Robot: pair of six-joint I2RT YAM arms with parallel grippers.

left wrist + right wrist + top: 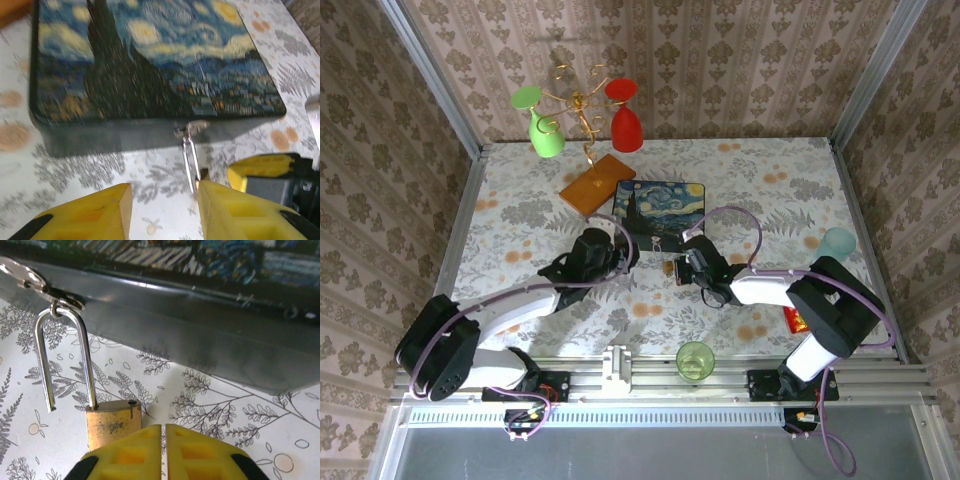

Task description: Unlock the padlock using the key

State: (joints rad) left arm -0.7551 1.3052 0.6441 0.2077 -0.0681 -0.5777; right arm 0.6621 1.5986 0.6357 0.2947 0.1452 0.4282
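The small brass padlock [111, 426] hangs by its silver shackle [67, 357] from the hasp on the front of the starry-night box [658, 205]. One shackle leg is free of the body and the lock stands open. My right gripper [163, 432] is shut just right of the padlock body, nothing visible between its tips. In the left wrist view the shackle [190, 160] runs down to the edge of my right-hand finger [235, 210]. My left gripper [164, 200] is open by the front edge of the box. The key is hidden.
A green cup [695, 360] stands at the near edge between the arm bases. A pale blue cup [838, 243] and red packaging [796, 320] sit at the right. Behind the box, a wire stand on a wooden base [597, 183] holds green and red glasses.
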